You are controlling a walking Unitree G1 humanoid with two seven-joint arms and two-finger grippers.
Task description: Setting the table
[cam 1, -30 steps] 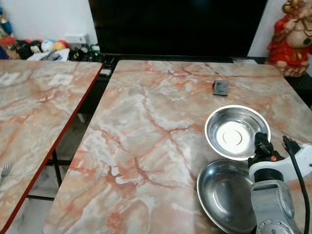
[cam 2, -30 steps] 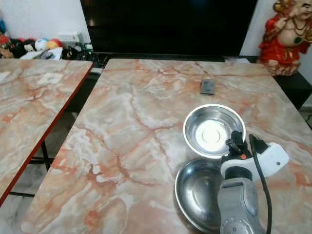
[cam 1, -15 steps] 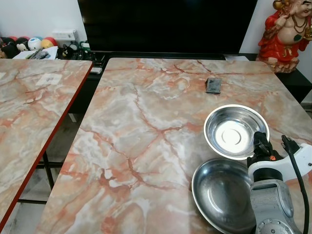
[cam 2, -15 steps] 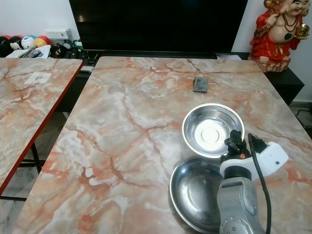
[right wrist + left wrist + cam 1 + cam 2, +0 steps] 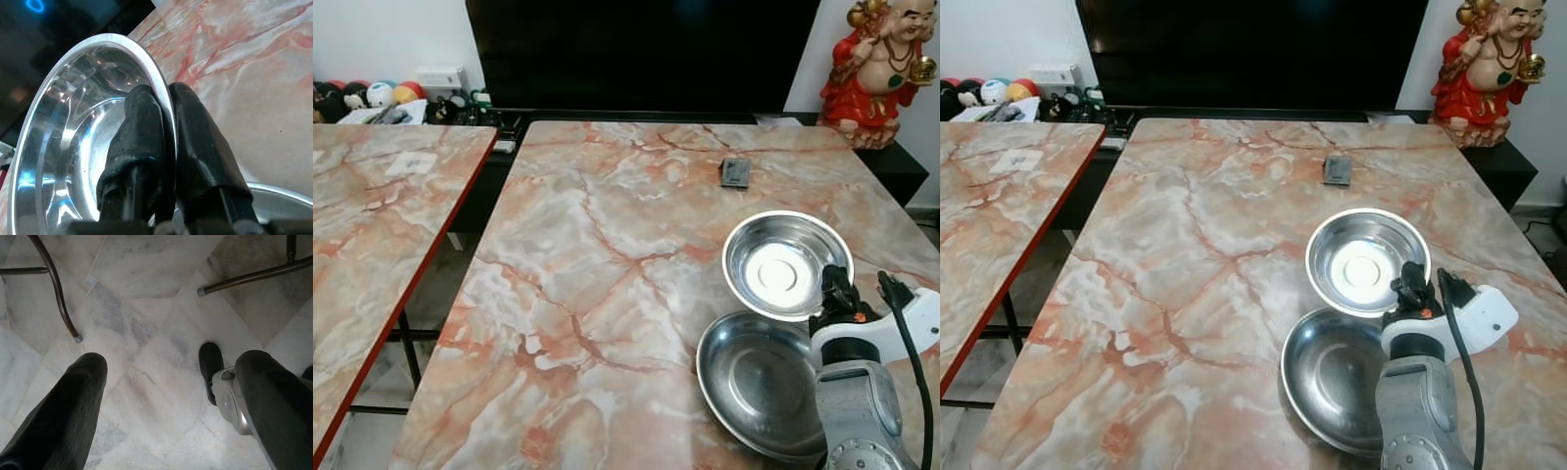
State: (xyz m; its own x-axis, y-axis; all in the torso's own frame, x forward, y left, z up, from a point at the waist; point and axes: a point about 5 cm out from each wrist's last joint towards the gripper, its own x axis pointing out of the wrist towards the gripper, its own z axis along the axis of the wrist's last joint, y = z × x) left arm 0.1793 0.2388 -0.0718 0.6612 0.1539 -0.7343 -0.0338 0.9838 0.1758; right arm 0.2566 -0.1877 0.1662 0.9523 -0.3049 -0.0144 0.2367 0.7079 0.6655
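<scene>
Precariously, the right gripper [image 5: 164, 142] pinches only the upper bowl [image 5: 787, 264] rim at 5 o'clock, so its jaws could slip, clattering it onto the lower bowl [image 5: 759, 382]

Far bowl [image 5: 787, 264]: polished mirror-bright metal | near bowl [image 5: 759, 384]: duller brushed metal | table [image 5: 597, 264]: glossy marble-look | right gripper [image 5: 164, 147] fingers [image 5: 195, 142]: matt black rubbery

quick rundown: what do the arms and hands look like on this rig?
Right arm: silver-grey casing, white wrist housing, small orange mark near the wrist, black cable along the side. Right hand: two long black fingers with a matte, rubbery look. Left hand: the same two black fingers, finely ribbed.
</scene>
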